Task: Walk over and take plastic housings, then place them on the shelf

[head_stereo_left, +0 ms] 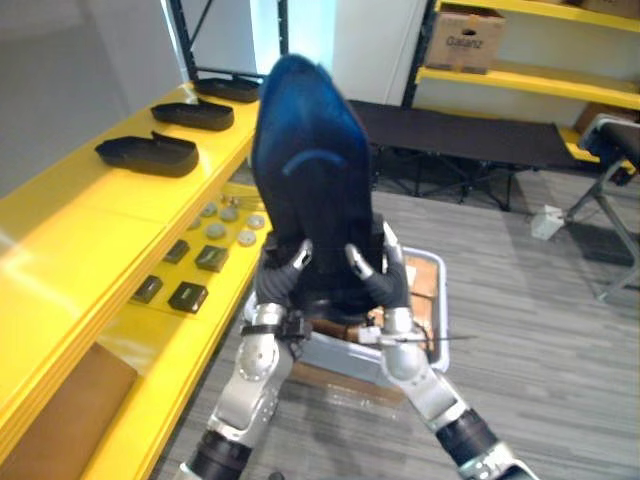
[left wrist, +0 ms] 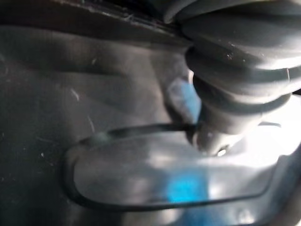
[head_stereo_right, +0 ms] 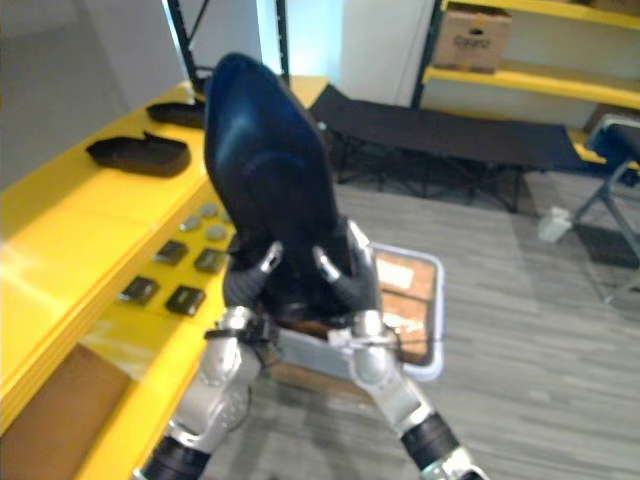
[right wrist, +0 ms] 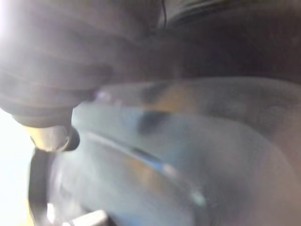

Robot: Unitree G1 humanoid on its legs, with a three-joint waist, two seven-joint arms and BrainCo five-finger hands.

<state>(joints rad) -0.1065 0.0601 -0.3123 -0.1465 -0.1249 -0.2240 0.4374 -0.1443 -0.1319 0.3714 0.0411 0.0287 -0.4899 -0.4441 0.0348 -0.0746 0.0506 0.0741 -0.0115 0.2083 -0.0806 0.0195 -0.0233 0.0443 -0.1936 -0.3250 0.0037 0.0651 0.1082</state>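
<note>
Left hand (head_stereo_left: pixel 283 272): clamped on the lower left edge of a dark blue-black rounded plastic housing (head_stereo_left: pixel 310 170), thumb (head_stereo_left: pixel 299 258) curled over the near face, remaining fingers hidden behind the shell; right hand (head_stereo_left: pixel 383 282): clamped likewise on the lower right edge, thumb (head_stereo_left: pixel 358 261) over the near face, other fingers hidden behind; the plastic housing stands upright between the two hands, narrow end up, held in the air beside the shelf and above the floor crate; both wrist views show its dark, glossy surface just past each ribbed cover; pale grey plastic crate (head_stereo_left: pixel 440 300): on the floor below the hands, with brown cardboard inside; yellow metal shelf (head_stereo_left: pixel 90 215): along the robot's left, upper tier carrying three flat black housings in a row, nearest (head_stereo_left: pixel 147 153), middle (head_stereo_left: pixel 192 114), farthest (head_stereo_left: pixel 228 88), each apart from the next; lower tier (head_stereo_left: pixel 150 335): small black rectangular parts (head_stereo_left: pixel 188 296) and, farther along, grey round discs (head_stereo_left: pixel 228 215); black folding cot (head_stereo_left: pixel 460 135): on the grey plank floor well beyond the crate; brown cardboard box (head_stereo_left: pixel 465 38): on a yellow rack at the back.
</note>
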